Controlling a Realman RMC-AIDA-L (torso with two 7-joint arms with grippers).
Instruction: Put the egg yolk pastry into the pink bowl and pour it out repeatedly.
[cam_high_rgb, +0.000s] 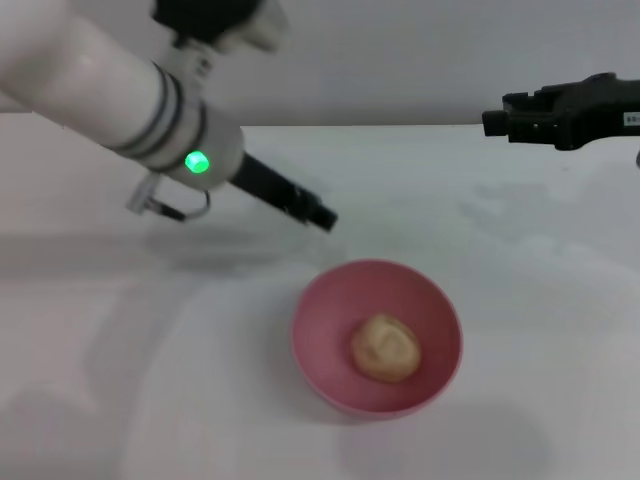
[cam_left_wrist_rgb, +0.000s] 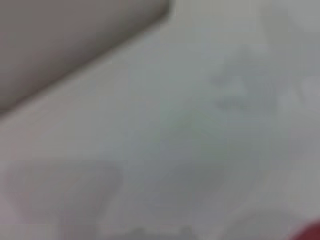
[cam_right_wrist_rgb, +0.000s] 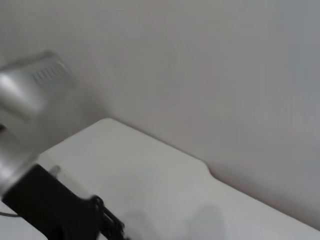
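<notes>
One bowl (cam_high_rgb: 376, 338) stands upright nearest on the white surface (cam_high_rgb: 520, 270), with one pastry (cam_high_rgb: 385, 347) lying inside it, right of its middle. Just behind, the left gripper (cam_high_rgb: 318, 213) hangs above the surface, apart from the bowl; its jaws look closed, though blurred. Farthest, the right gripper (cam_high_rgb: 497, 120) hovers high; its jaws cannot be told. No writing is readable.

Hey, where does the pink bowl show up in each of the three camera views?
Head view: the pink bowl sits at lower centre on the white table, upright, with the egg yolk pastry inside it.
Left wrist view: only a red-pink sliver at the bottom right corner, probably its rim.
Right wrist view: not in it.
Shared landmark: the white table, seen in all three views.
</notes>
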